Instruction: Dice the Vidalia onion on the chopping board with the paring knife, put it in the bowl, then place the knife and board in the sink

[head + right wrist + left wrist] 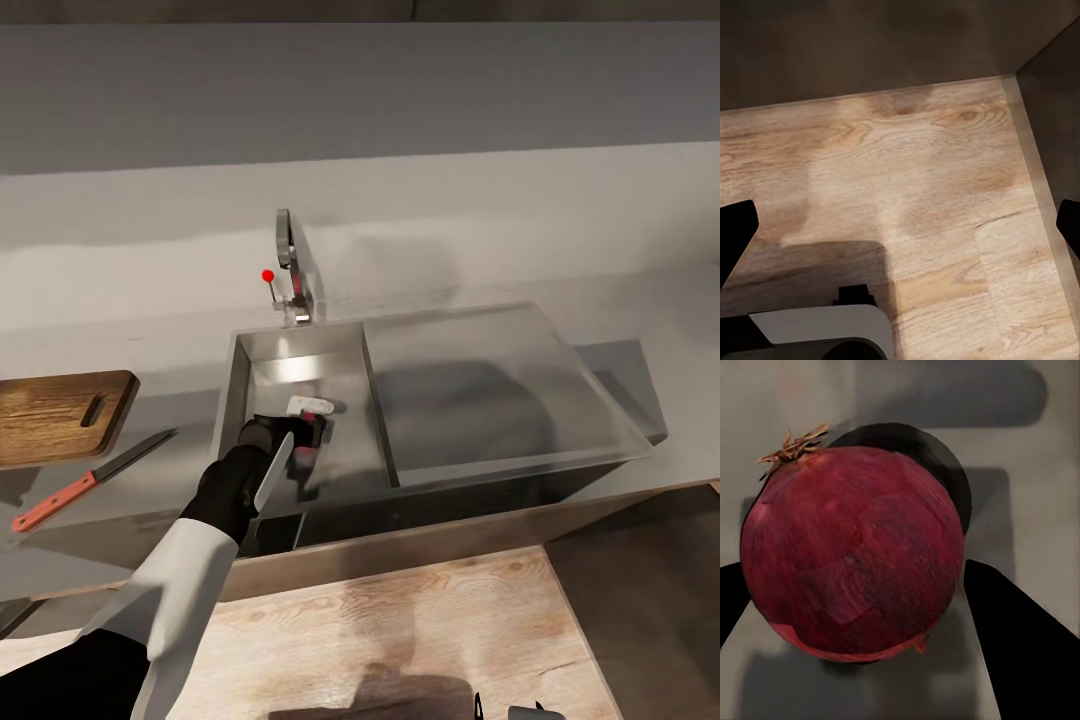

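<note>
One onion (853, 553) is sitting between the two dark fingers (1020, 649) of the left gripper (308, 432), low in the sink (300, 368). Its skin is showing a deep purple-red, papery, with faint darker streaks running over the round body, and a tuft of dry brown roots is sticking out at one end. It is resting over the dark round drain (937, 457), which is peeking out behind it. The fingers are standing apart on either side of the onion; whether they are pressing on it cannot be told.

Off to the left of that gripper, on the countertop (180, 350), the wooden chopping board (60, 415) is lying flat with its handle slot toward the sink. The paring knife (92, 480), red-handled with a dark blade, is lying just in front of the board. Beyond the gripper, the tap (292, 268) with its small red knob is rising at the basin's far edge, and the steel drainboard (490, 390) is stretching away to the right.

The right gripper (900, 247) is hanging spread wide over the pale wooden floor (922, 172), holding nothing.
</note>
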Available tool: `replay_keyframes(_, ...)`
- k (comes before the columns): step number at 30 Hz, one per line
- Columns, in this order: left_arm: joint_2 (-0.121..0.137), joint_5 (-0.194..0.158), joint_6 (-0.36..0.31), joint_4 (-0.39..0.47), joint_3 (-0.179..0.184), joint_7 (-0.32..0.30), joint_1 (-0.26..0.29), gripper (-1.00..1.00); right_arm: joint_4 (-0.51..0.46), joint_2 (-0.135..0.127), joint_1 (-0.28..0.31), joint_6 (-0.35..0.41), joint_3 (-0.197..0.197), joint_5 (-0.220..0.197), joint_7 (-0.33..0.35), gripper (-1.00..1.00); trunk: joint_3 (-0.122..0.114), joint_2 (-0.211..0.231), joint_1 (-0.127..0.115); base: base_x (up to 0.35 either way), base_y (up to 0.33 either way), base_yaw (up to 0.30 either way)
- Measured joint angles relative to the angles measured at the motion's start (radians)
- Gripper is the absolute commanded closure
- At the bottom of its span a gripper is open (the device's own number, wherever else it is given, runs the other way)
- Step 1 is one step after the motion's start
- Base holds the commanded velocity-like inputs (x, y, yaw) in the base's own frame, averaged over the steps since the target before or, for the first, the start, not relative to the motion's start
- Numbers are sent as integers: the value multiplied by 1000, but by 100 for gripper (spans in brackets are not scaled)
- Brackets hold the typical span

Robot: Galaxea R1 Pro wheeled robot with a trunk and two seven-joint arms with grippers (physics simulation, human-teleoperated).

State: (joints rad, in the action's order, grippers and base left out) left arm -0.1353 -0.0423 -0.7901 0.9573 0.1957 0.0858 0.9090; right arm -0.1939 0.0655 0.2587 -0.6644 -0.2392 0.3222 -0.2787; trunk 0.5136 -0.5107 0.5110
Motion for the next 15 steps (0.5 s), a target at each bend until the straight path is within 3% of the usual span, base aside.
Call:
replay_keyframes(9, 0, 0, 0, 13, 0, 1, 0, 100, 0, 0, 0, 0, 0, 0, 0, -100, 0, 0, 0, 0, 0, 0)
replay_keyframes(15, 0, 1, -7, 120, 0, 3, 0, 100, 0, 0, 0, -1, 0, 0, 0, -100, 0, 0, 0, 0, 0, 0)
